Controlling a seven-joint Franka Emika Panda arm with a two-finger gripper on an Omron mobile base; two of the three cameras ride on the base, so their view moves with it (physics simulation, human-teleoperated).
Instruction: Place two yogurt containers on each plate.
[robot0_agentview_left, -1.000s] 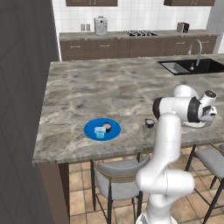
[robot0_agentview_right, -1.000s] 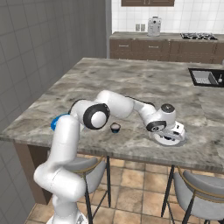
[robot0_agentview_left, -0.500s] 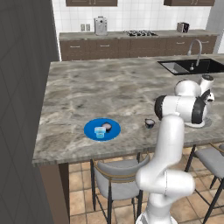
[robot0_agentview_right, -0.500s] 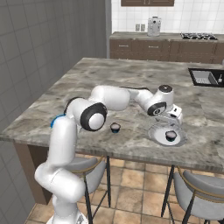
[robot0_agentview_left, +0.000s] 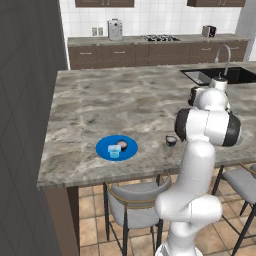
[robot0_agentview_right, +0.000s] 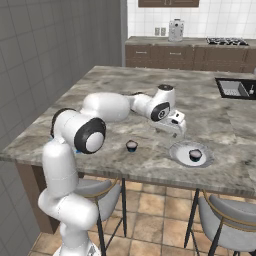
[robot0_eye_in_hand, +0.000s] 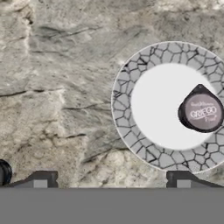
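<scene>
Pincer (robot0_agentview_right: 178, 129) wide open and empty above the marble surface (robot0_agentview_right: 100, 90), just beside the grey-white plate (robot0_agentview_right: 177, 152) carrying one dark yogurt cup (robot0_agentview_right: 195, 155). Last loose dark cup (robot0_agentview_right: 132, 146) on the surface, apart from that plate toward the blue plate (robot0_agentview_left: 104, 149), already holding two cups.

Marble counter (robot0_agentview_left: 100, 105) – 2 plates (robot0_agentview_left: 116, 148), 1 loose cup (robot0_agentview_right: 132, 145)

The pale lid of the dark yogurt cup (robot0_eye_in_hand: 201, 113) on the grey-white plate (robot0_eye_in_hand: 154, 105) bears the word "GRIEGO" in the hand view; a smaller line above it and another below are too blurred to read; the other cups' tops are too small in both base views to make out.
</scene>
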